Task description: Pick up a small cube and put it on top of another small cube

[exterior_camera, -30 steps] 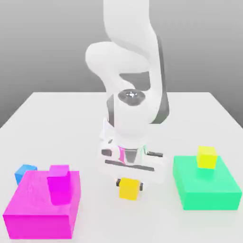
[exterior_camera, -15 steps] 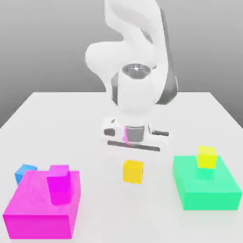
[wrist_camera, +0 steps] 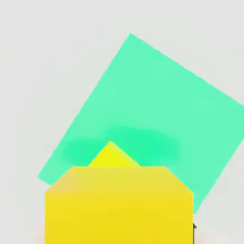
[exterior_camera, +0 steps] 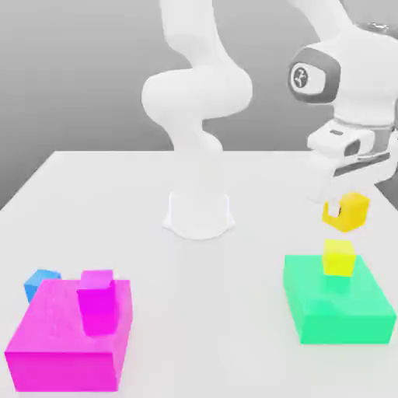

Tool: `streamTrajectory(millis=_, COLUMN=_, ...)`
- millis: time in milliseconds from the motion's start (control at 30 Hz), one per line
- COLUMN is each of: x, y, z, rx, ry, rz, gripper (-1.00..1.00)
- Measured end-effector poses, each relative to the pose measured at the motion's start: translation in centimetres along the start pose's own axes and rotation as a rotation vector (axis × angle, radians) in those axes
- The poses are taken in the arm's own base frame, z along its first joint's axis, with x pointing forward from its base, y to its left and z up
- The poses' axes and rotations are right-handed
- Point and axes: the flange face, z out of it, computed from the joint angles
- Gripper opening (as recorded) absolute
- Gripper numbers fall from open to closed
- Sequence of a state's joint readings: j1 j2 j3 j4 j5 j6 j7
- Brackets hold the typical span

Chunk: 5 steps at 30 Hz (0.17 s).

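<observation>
Golden, slightly orange yellow marks the small cube (exterior_camera: 347, 212), which hangs in the air clamped between the fingers of the gripper (exterior_camera: 346, 208), clear of every surface. The gripper belongs to a white arm (exterior_camera: 204, 99) whose hand sits high toward the exterior view's right, and its jaws are clenched on the cube's sides. Directly below the gripper, with a clear gap between the two cubes, sits the pale lemon cube (exterior_camera: 339, 256); it rests on the far part of a flat green block (exterior_camera: 338, 307) that lies on the white table (exterior_camera: 202, 256). From the hand view the held golden cube (wrist_camera: 119, 205) looms large and close, the lemon cube (wrist_camera: 112, 156) peeks out just behind its upper edge, and the green block (wrist_camera: 157, 109) spreads beneath them as a tilted square against the pale tabletop. Well away from the gripper, toward the exterior view's left and nearer the camera, lies a large magenta block (exterior_camera: 70, 338) with a small magenta cube (exterior_camera: 97, 307) standing on top of it. A small blue cube (exterior_camera: 40, 284) rests on the table just beside that magenta block, at its far left corner. The arm's round white base (exterior_camera: 198, 214) stands on the table between the two blocks, farther back than both of them.
</observation>
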<state>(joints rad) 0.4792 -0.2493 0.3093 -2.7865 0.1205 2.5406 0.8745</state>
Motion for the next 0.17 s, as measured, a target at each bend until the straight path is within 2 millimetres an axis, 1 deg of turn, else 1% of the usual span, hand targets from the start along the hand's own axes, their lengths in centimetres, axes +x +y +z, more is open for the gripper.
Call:
streamTrajectory(millis=67, x=-0.2, y=-0.1, z=1.9, rx=0.003, ry=-0.001, rz=-0.004, gripper=-1.00)
streamTrajectory(millis=100, x=-0.3, y=-0.1, z=2.6, rx=0.006, ry=-0.002, rz=-0.006, gripper=1.00)
streamTrajectory(millis=167, x=-0.3, y=-0.1, z=2.6, rx=0.006, ry=-0.002, rz=-0.006, gripper=1.00)
